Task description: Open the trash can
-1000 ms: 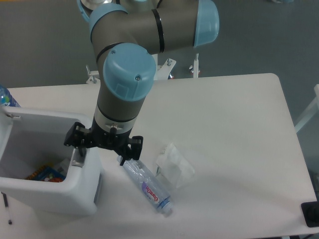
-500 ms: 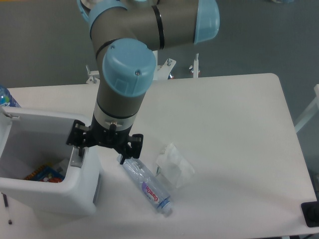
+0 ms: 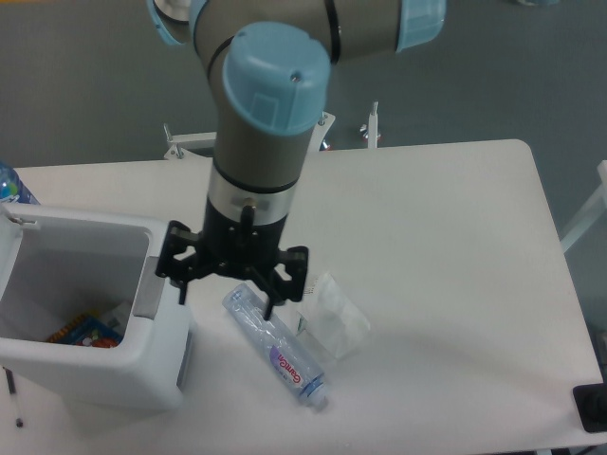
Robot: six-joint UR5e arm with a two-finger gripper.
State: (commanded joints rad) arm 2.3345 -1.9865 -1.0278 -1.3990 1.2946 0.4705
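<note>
The trash can (image 3: 104,372) is a boxy white bin at the table's left front. Its top stands open and colourful rubbish (image 3: 82,332) shows inside. Its white lid (image 3: 11,237) is tipped up at the far left edge. The grey push tab (image 3: 147,284) sits on its right rim. My gripper (image 3: 233,286) hangs just right of that rim, above the table and over the top end of a clear plastic bottle (image 3: 277,351). Its black jaws are spread wide and hold nothing.
A crumpled clear wrapper (image 3: 332,318) lies right of the bottle. A blue-capped bottle (image 3: 9,185) peeks in at the far left behind the bin. A black object (image 3: 590,408) sits at the bottom right corner. The table's front edge runs close below the bottle.
My gripper has moved right and slightly up, from the bin's right rim at the grey tab to above the bottle's top. The bin stays open.
</note>
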